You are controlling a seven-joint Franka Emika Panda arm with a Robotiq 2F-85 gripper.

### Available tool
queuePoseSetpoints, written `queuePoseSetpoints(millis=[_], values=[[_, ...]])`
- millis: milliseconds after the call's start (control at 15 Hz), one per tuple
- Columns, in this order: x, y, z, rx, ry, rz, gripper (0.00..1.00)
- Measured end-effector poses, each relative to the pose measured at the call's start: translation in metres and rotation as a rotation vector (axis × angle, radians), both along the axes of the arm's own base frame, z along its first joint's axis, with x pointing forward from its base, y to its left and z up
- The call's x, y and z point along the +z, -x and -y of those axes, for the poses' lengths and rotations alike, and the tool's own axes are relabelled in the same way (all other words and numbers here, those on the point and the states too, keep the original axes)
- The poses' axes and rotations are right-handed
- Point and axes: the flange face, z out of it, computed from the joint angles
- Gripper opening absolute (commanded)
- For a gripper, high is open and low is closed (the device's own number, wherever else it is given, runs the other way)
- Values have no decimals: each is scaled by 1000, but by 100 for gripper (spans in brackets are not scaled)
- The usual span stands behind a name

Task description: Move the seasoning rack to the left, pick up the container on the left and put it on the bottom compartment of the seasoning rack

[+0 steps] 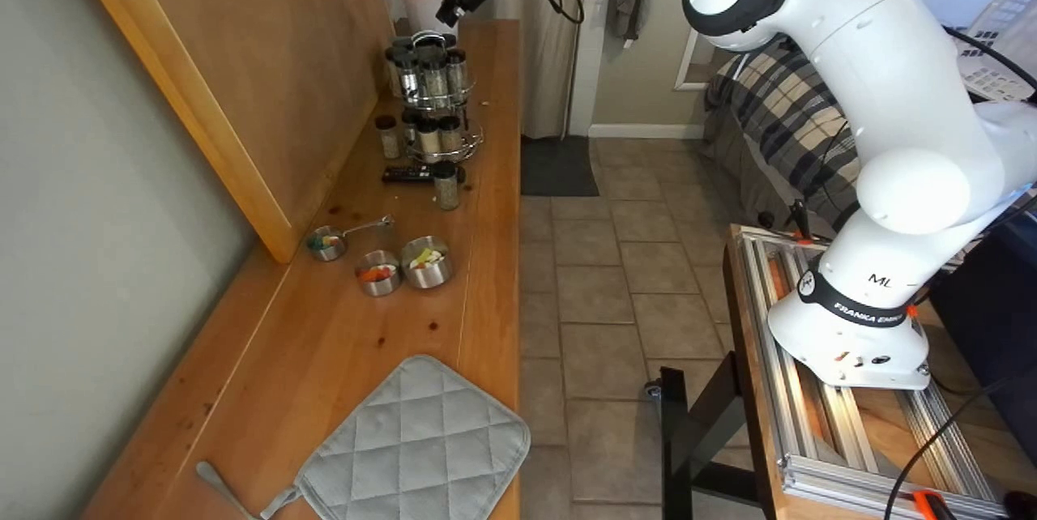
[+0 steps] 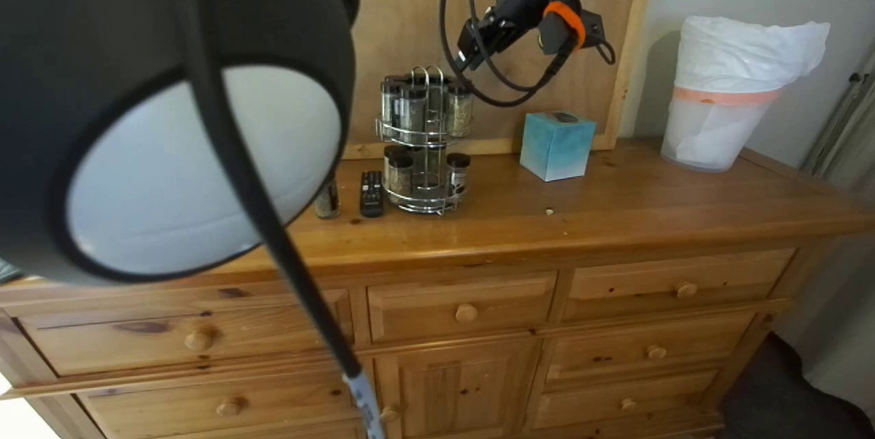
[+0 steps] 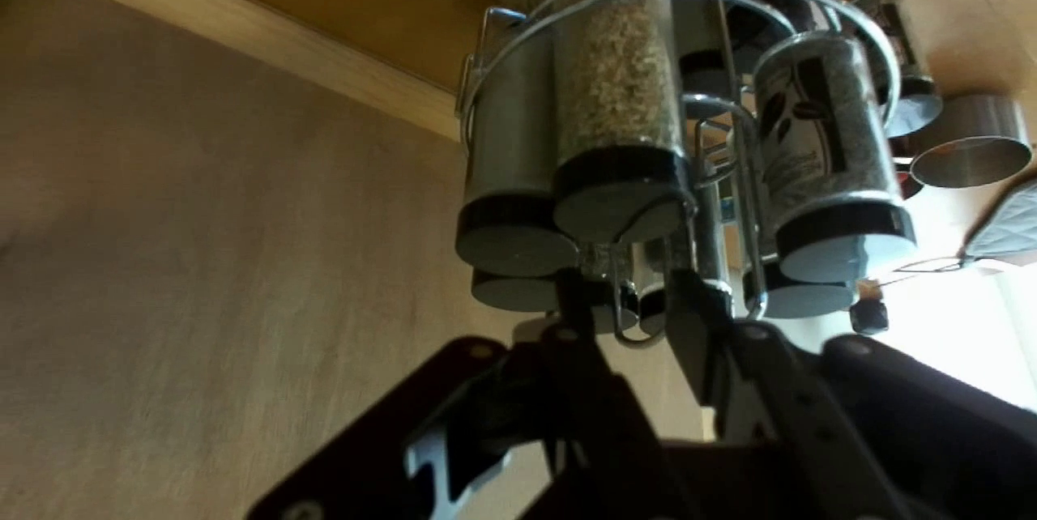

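Note:
The seasoning rack (image 2: 425,206) is a two-tier chrome wire stand on the wooden dresser, with black-lidded jars in both tiers. It also shows in an exterior view (image 1: 463,152) and, from above, in the wrist view (image 3: 640,342), where its handle loop appears. A loose jar (image 1: 446,189) stands upright beside the rack, near the remote; it is partly hidden in an exterior view (image 2: 329,202). Another jar (image 1: 389,139) stands at the rack's wall side. My gripper (image 3: 632,305) is open and empty. It hovers just above the rack's top, offset from the handle, in both exterior views (image 1: 448,16) (image 2: 463,63).
A black remote (image 2: 371,194) lies beside the rack. Metal cups (image 1: 378,285) (image 1: 429,270) (image 1: 326,249) with colourful contents and a grey pot holder (image 1: 429,439) are farther along the dresser. A blue tissue box (image 2: 557,146) and white-lined bin (image 2: 721,117) stand on the rack's other side.

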Motion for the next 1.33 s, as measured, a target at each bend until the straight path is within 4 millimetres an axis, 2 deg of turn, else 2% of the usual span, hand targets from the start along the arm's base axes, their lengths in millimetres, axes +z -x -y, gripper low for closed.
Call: queuePoseSetpoints(millis=[200, 467, 533, 600, 867, 1200, 1333], values=[[4, 3, 3, -21, 22, -26, 0], [9, 9, 6, -50, 46, -76, 4], [10, 10, 6, -53, 48, -85, 14], [11, 11, 6, -54, 49, -91, 29], [22, 9, -2, -79, 59, -116, 55], [63, -4, -39, -220, 39, -196, 89], [76, -7, -50, -307, 21, -242, 100]])
